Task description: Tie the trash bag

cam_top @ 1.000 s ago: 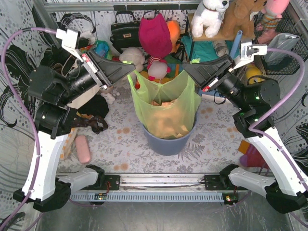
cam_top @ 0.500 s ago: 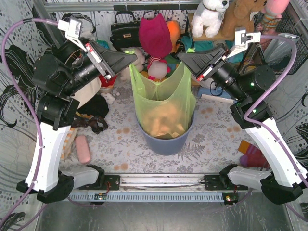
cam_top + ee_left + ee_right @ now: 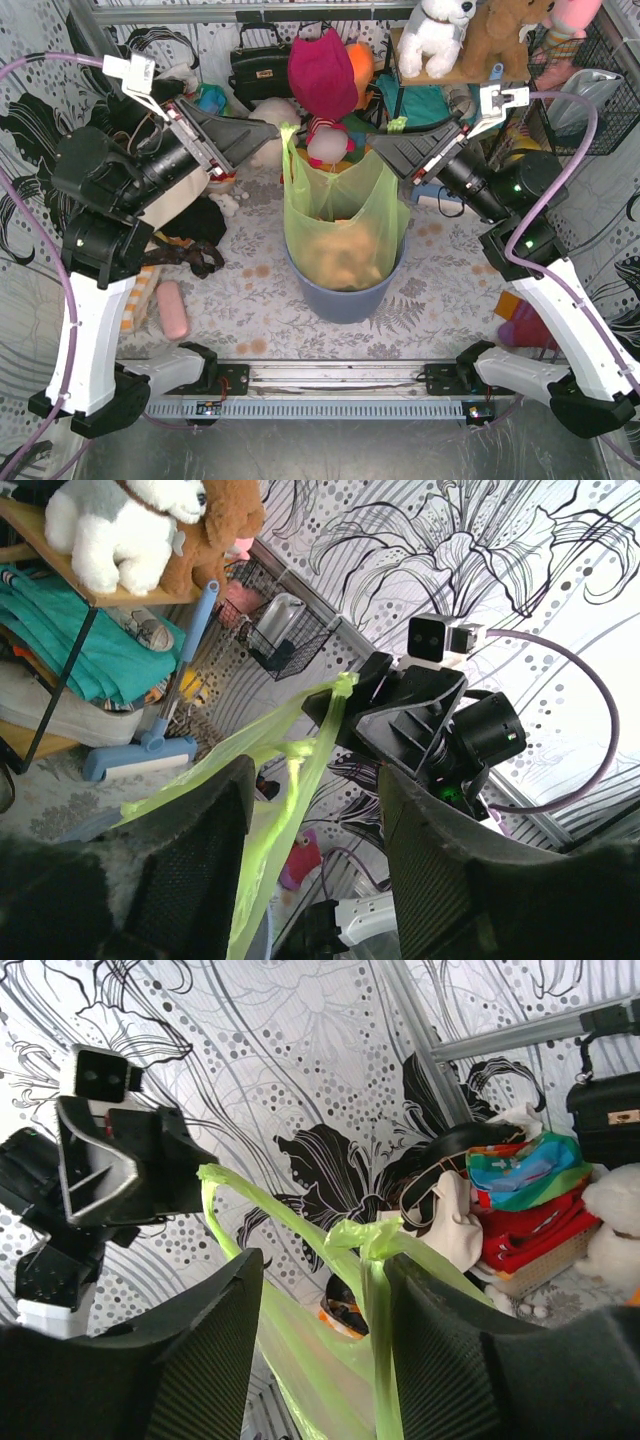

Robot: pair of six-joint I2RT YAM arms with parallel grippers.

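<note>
Starting at your left, the left tool (image 3: pixel 272 128) hangs above the surface (image 3: pixel 250 290) with its jaws apart, pointing at the bag's left strip (image 3: pixel 291 140). Its wrist view shows green plastic running loose through the gap, clamped by nothing. At centre, the bag (image 3: pixel 345 225) sits in the bin (image 3: pixel 345 298), its top standing well above the rim and brown paper showing through. On the right, the right tool (image 3: pixel 384 150) also has its jaws apart, just beside the right strip (image 3: pixel 397 127). Its wrist view shows a bunched green strip hanging between the fingers, and you cannot tell from it whether that bunch is a real knot.

As I judge it, the tie is not secure. With neither tool gripping, the strips can slump into the bin, and you would be fishing for limp film. If you close without checking, a jaw may shut on air or catch only one layer, and the strip will slide out under pull. Pull too hard once you do have it and the thin plastic may stretch or tear, or the bag may lift and tip the bin. Both tools sit near each other over the bag, so crossing them risks a knock.
</note>
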